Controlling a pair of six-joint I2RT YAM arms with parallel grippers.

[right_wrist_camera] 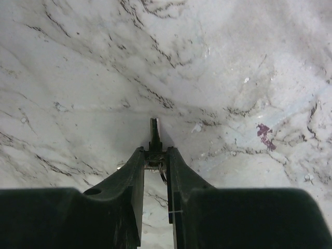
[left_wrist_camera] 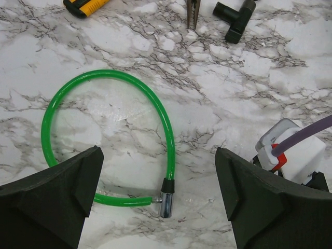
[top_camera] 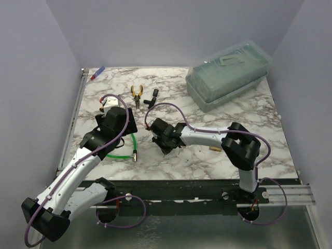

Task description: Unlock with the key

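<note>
A bright-green cable loop [left_wrist_camera: 104, 78] lies on the marble table, its ends meeting at a small silver barrel [left_wrist_camera: 166, 204]; it also shows in the top view [top_camera: 127, 148]. My left gripper [left_wrist_camera: 158, 155] is open and empty, hovering above the loop with the barrel between its fingers' lines. My right gripper [right_wrist_camera: 154, 150] is shut on a small metal key [right_wrist_camera: 154, 132] with a wire ring. The blade sticks out past the fingertips, pointing at bare marble. In the top view the right gripper [top_camera: 164, 148] is low over the table, right of the barrel [top_camera: 136, 154].
Yellow-handled pliers [top_camera: 136, 93] and a black L-shaped tool [top_camera: 153, 97] lie behind the loop, also in the left wrist view [left_wrist_camera: 85, 5] [left_wrist_camera: 236, 18]. A clear lidded box [top_camera: 228, 75] stands at the back right. A red-and-blue pen [top_camera: 97, 73] lies at the back left.
</note>
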